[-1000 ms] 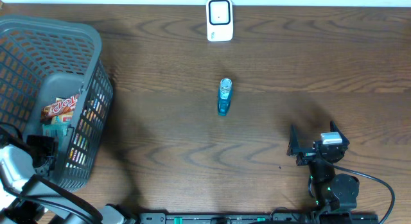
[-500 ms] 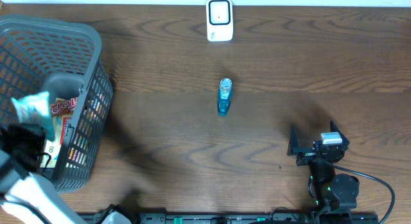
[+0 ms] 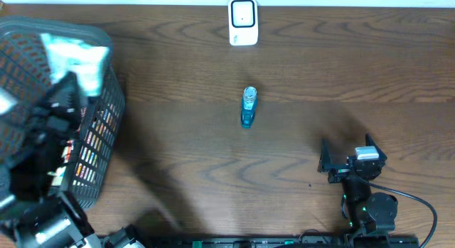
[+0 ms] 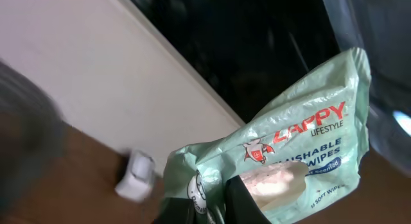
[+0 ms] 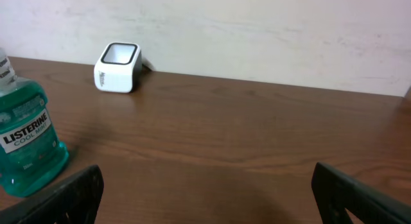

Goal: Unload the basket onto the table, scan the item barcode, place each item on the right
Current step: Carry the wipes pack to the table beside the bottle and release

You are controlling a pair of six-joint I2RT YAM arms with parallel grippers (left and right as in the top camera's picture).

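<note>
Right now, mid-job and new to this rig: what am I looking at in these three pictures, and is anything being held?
You are looking at two robot arms at a wooden table, each ending in a two-finger tool. One picture looks down from above; the other two come from a camera on each wrist. The left tool is shut on a green wipes pack, held over the grey basket, which has other packets in it. The right tool is open and empty, near the table's front edge. Also on the table are a blue mouthwash bottle in the middle and a small white scanner at the far edge.
</note>
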